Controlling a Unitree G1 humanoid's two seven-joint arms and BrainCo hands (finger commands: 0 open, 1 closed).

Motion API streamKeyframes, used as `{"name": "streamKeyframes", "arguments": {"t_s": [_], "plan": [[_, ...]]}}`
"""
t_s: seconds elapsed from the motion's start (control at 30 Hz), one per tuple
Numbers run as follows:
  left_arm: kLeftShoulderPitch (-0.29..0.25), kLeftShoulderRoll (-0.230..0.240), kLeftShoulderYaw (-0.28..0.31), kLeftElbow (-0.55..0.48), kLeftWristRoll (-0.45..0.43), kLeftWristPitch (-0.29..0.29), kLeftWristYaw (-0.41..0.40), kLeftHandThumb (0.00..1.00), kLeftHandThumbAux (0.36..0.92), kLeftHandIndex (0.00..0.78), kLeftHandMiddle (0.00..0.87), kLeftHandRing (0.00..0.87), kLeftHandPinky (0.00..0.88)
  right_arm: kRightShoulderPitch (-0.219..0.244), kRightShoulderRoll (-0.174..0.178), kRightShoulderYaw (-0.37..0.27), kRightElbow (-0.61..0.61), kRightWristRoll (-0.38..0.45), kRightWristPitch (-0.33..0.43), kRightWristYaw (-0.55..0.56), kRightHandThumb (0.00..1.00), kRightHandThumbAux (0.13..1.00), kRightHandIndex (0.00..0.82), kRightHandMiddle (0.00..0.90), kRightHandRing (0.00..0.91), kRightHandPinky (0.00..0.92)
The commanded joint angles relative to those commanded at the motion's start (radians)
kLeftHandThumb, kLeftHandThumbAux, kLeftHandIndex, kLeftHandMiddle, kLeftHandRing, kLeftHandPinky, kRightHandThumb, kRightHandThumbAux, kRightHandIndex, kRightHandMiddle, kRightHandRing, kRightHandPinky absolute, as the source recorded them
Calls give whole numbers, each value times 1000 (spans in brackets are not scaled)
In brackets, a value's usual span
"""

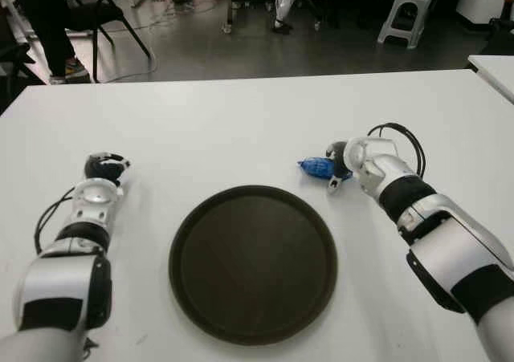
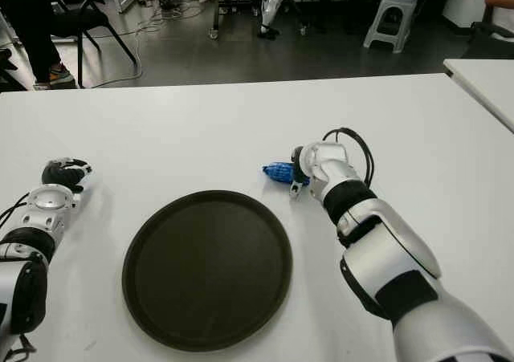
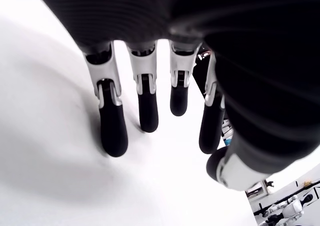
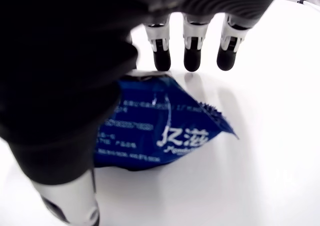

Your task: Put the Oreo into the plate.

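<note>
While the dark round plate (image 1: 253, 263) is sitting bare at the centre of the white bench (image 1: 225, 129), the blue Oreo packet (image 1: 317, 167) is lying on the bench at the plate's 1 o'clock, just off its rim. The right robot hand (image 1: 344, 166) is positioned directly over the packet; in the right wrist view its fingers (image 4: 192, 50) are extending past the wrapper (image 4: 155, 131), uncurled, with no grasp closed on it. The left robot hand (image 1: 104, 168) is showing at the plate's 10 o'clock, well apart, fingers (image 3: 112, 123) hanging relaxed and holding nothing.
</note>
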Motion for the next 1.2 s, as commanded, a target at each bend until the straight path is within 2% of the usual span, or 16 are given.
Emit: {"name": "streamKeyframes", "arguments": {"t_s": [0.47,0.87,1.2], "plan": [[0,-1,1,0,5,-1,-1,680,723,399,156,156,128,4,-2,3,-8,-7,-20,-27,0,828,45,63,19,0],[-1,-2,-1,0,7,5,4,675,723,398,142,144,111,9,1,-3,-9,-2,-42,-61,0,858,49,79,40,0],[-1,-2,1,0,5,5,4,678,723,398,144,167,168,11,7,-15,-10,7,-35,-66,0,855,49,83,45,0]]}}
